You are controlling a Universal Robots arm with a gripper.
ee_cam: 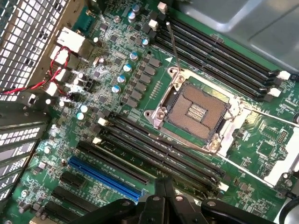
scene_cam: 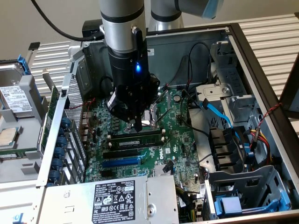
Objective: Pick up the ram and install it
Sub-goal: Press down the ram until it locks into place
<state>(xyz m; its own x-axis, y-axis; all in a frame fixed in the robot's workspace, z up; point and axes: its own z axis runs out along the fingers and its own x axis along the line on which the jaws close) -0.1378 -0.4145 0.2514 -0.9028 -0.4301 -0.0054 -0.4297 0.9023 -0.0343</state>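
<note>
The ram point(scene_cam: 135, 138), a long dark-green stick with black chips, stands on edge in a black memory slot of the green motherboard point(scene_cam: 180, 140), in front of the CPU socket point(scene_cam: 152, 116). My gripper point(scene_cam: 136, 126) hangs straight down over the middle of the stick with its fingers shut together. Its tip is at or just above the stick's top edge; I cannot tell whether it touches. In the wrist view the shut fingertips point(ee_cam: 162, 184) point down over the row of long black slots point(ee_cam: 159, 154) beside the socket point(ee_cam: 198, 112).
A blue expansion slot point(scene_cam: 120, 163) lies in front of the memory slots. The power supply point(scene_cam: 117, 200) sits at the near edge. Blue and black cables point(scene_cam: 217, 112) and drive cages point(scene_cam: 243, 186) crowd the exterior view's right. A hard drive point(scene_cam: 14, 98) lies outside the case on the left.
</note>
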